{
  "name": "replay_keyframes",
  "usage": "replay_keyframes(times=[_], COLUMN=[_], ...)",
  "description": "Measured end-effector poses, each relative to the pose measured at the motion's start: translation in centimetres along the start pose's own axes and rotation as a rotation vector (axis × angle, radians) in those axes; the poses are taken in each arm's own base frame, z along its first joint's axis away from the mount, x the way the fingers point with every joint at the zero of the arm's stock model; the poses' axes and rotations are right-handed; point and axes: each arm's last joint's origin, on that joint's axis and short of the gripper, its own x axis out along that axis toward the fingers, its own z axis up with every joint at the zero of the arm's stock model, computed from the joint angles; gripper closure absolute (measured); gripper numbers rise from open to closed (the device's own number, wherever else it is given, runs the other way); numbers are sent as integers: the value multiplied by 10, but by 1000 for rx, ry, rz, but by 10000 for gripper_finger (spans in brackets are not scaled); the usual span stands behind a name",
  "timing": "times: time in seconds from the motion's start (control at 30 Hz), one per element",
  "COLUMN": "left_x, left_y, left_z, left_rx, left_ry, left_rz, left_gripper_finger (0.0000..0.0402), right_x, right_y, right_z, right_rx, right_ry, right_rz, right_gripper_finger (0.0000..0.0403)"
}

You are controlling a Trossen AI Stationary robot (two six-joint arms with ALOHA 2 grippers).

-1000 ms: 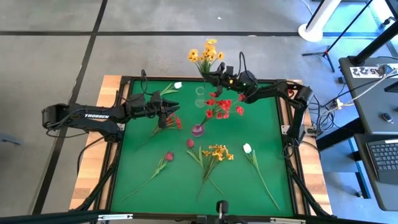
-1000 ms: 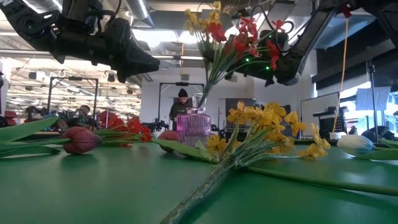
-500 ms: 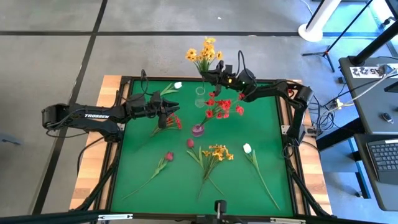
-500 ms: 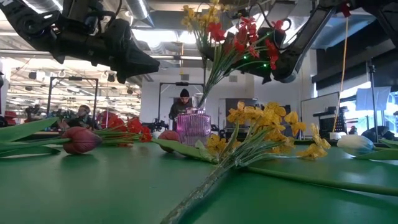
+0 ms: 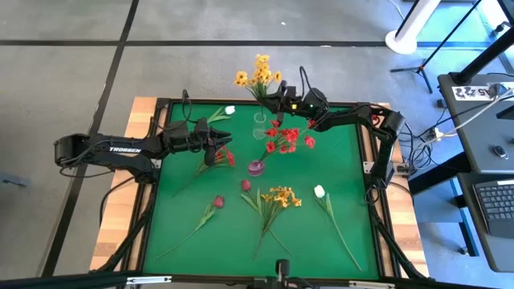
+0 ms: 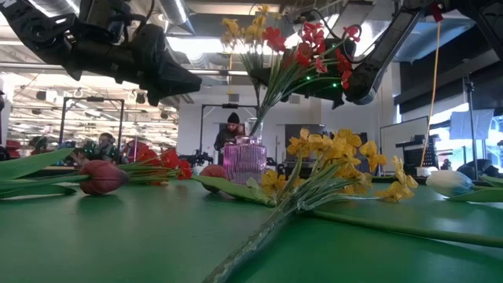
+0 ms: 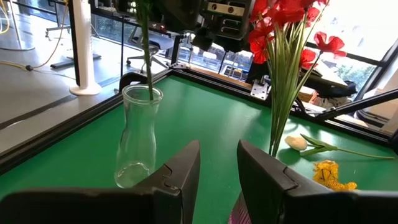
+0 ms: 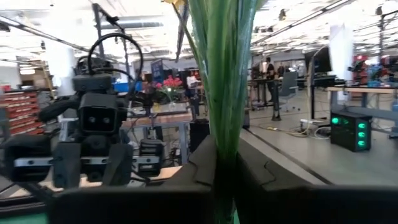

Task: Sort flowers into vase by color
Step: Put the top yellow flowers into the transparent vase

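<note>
My right gripper [image 5: 271,96] is shut on a bunch of yellow flowers [image 5: 257,76] above a clear glass vase [image 7: 138,137] at the table's far side. The bunch's stem [image 7: 147,56] reaches down into the vase's mouth. A pink vase [image 5: 255,167] at mid-table holds red flowers [image 5: 285,138]. My left gripper [image 5: 227,143] hovers left of the pink vase, open and empty, over a red cluster [image 5: 217,158] lying on the table. The left wrist view shows its two fingers apart [image 7: 217,168]. My right gripper pinches the green stems of the yellow bunch [image 8: 224,106] between its two fingers, below the blossoms. The fingers come roughly level from the table's right and lie across the stems. The bunch stands nearly upright, leaning left, its lower end in the clear vase's mouth [image 7: 149,93].
On the green mat lie two dark red buds [image 5: 217,202] [image 5: 246,185], a yellow cluster [image 5: 281,195], a white bud [image 5: 319,191] with a long stem, and another white bud [image 5: 230,110] at the far left. People and workbenches show in the room beyond.
My right gripper has barely moved, still shut on the yellow bunch. The blossoms have swung left, while the stem's lower end stays at the clear vase.
</note>
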Motion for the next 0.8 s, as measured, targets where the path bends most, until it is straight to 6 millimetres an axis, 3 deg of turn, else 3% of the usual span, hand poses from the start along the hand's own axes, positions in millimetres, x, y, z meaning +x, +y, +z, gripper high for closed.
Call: replay_keyframes(times=[0.47, 0.63, 0.8], left_x=[0, 0, 0], left_y=[1, 1, 2], left_z=[-5, -7, -8], left_rx=[-13, -26, -32], left_ry=[48, 70, 87], left_rz=[10, 16, 19], left_gripper_finger=[299, 299, 299], right_x=[-2, -9, -21], right_y=[-1, -3, 4], right_z=[-5, 5, 30], right_rx=[44, 29, -59], right_ry=[104, 232, 375], right_rz=[59, 17, -87], right_gripper_finger=[226, 198, 178])
